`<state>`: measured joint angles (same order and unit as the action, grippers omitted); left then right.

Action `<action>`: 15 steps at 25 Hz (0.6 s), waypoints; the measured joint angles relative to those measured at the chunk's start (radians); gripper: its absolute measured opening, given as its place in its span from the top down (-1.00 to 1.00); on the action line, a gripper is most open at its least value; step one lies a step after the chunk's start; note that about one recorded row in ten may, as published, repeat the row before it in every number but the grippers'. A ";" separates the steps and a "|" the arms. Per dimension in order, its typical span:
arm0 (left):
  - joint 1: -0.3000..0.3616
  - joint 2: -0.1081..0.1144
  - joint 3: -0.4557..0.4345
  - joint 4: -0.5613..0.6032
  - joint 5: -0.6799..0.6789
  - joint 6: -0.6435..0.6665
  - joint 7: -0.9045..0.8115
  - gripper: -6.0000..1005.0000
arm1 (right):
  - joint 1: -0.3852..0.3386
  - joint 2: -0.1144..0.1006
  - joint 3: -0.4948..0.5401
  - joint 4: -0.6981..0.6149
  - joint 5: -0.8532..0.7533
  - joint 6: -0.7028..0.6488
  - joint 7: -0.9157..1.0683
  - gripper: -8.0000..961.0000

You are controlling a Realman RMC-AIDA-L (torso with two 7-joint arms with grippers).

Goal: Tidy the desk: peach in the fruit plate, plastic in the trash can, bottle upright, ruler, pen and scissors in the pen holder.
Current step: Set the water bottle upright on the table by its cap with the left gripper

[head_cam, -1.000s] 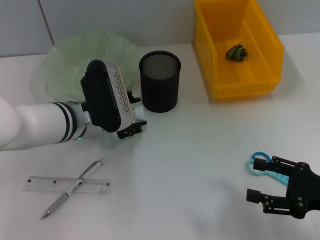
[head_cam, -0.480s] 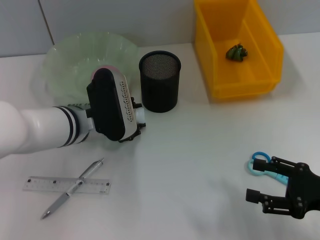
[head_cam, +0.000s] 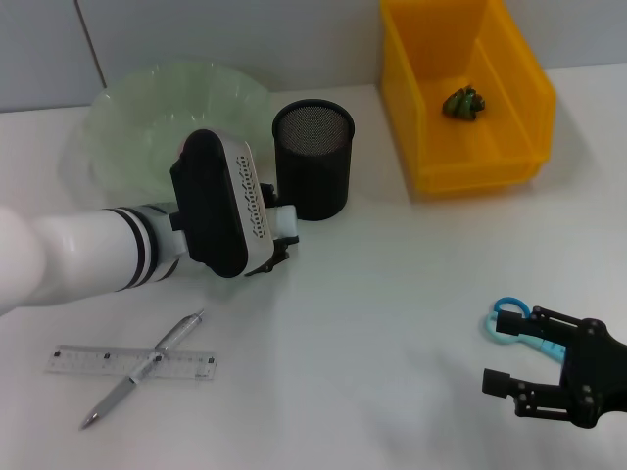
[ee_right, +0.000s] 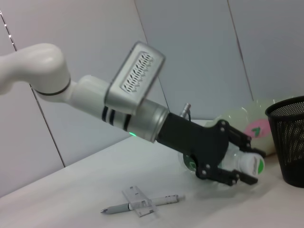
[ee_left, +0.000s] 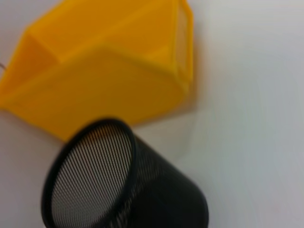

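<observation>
My left gripper (head_cam: pixel 278 247) hangs low over the desk (head_cam: pixel 392 294), just in front of the black mesh pen holder (head_cam: pixel 312 162). In the right wrist view the left gripper (ee_right: pixel 247 164) is shut on the neck of the clear bottle (ee_right: pixel 192 164), which lies tilted with its white and green cap (ee_right: pixel 252 165) toward the pen holder (ee_right: pixel 289 142). The pink peach (ee_right: pixel 256 129) rests in the pale green fruit plate (ee_right: pixel 228 118). The pen (head_cam: pixel 147 367) lies crossed over the ruler (head_cam: pixel 88 360). My right gripper (head_cam: pixel 534 394) stands open beside the blue-handled scissors (head_cam: pixel 509 323).
The yellow trash can (head_cam: pixel 470 166) at the back right holds a green crumpled piece (head_cam: pixel 463 103). The left wrist view shows only the pen holder (ee_left: pixel 95 180) and the trash can (ee_left: pixel 109 85) behind it. The fruit plate (head_cam: pixel 137 127) sits behind my left arm.
My left wrist has shifted a little to the right, toward the pen holder, and turned. The right arm has not moved.
</observation>
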<state>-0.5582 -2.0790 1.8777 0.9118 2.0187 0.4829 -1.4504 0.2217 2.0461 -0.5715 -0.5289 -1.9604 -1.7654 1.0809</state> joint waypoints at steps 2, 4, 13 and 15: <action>0.035 0.002 -0.003 0.061 -0.003 0.024 -0.001 0.10 | -0.001 0.000 0.001 0.000 0.000 0.000 0.000 -0.69; 0.066 0.005 -0.016 0.115 -0.008 0.061 -0.001 0.10 | -0.001 0.000 0.003 0.000 0.000 0.000 0.000 -0.69; 0.129 0.010 -0.111 0.190 -0.151 0.202 0.030 0.09 | 0.000 0.000 0.001 0.000 0.000 0.000 0.001 -0.68; 0.139 0.010 -0.131 0.191 -0.193 0.226 0.068 0.08 | 0.001 0.000 0.000 0.000 0.000 0.000 0.001 -0.68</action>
<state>-0.4192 -2.0690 1.7468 1.1026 1.8255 0.7084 -1.3827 0.2229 2.0462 -0.5711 -0.5292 -1.9603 -1.7656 1.0814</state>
